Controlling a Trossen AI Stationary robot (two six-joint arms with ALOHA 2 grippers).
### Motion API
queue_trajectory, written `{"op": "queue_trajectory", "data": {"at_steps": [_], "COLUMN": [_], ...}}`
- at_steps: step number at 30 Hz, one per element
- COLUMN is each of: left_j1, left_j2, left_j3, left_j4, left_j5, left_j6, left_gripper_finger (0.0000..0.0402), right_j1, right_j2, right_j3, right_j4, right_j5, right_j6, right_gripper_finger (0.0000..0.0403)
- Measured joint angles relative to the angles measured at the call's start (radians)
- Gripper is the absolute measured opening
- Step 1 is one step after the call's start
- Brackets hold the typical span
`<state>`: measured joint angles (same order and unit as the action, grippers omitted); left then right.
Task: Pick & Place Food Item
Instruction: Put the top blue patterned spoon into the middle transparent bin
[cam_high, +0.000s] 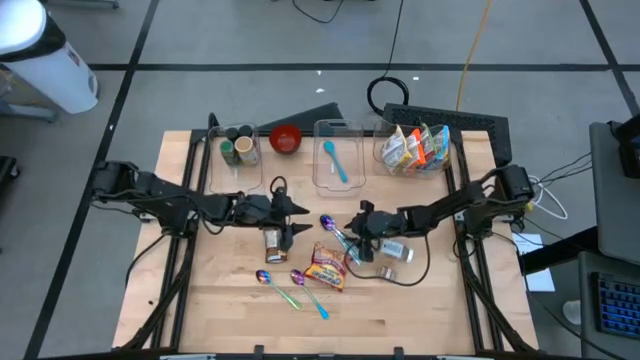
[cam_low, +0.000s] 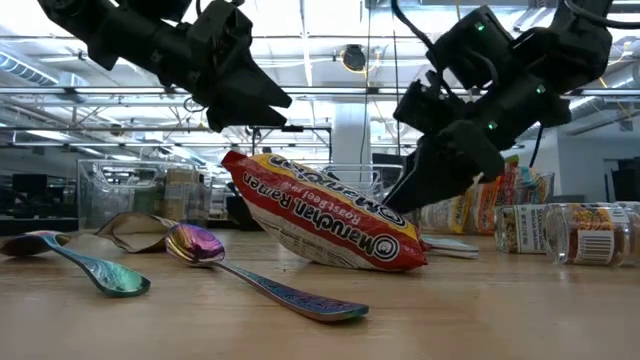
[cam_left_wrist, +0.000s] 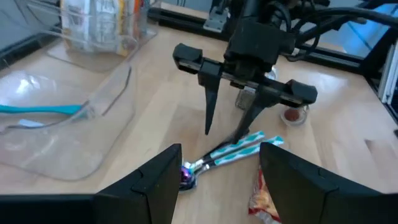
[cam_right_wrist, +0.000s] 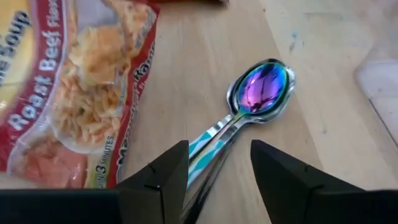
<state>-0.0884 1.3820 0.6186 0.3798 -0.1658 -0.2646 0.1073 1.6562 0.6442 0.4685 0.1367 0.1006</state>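
A wooden surface (cam_high: 400, 310) seen from above, with two dark robot arms reaching in from either side. One packet of roast beef ramen (cam_high: 328, 266) lies flat near the middle, touched by neither arm. Four iridescent spoons are on the wood: two with teal handles in front of the packet (cam_high: 266, 278) (cam_high: 300, 279), and one stacked spoon pair (cam_right_wrist: 260, 89) just beside it. The right pincer (cam_high: 357, 236) hovers low over that pair's striped handle, its jaws parted narrowly on either side and closed on nothing. The left pincer (cam_high: 292, 218) hangs above a small jar (cam_high: 272, 240), jaws apart and empty. Another jar (cam_high: 396, 250) lies on its side near the right arm. Along the far edge stand three clear bins: one with cans (cam_high: 238, 148), one with a teal spoon (cam_high: 335, 160), one with snack packets (cam_high: 415, 148); and a red bowl (cam_high: 286, 139).
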Motion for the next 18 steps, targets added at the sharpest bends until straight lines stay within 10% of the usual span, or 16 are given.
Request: {"op": "queue_trajectory", "data": {"at_steps": [18], "left_j1": [-0.077], "left_j2": [0.000], "left_j3": [0.000], "left_j4": [0.035], "left_j5": [-0.017], "left_j6": [-0.029], "left_gripper_finger": [0.0225], "right_j1": [0.026], "right_j2": [0.108], "right_j3": [0.059], "right_j4": [-0.046], "right_j5": [0.075], "right_j6": [0.039], "right_gripper_finger": [0.0112]}}
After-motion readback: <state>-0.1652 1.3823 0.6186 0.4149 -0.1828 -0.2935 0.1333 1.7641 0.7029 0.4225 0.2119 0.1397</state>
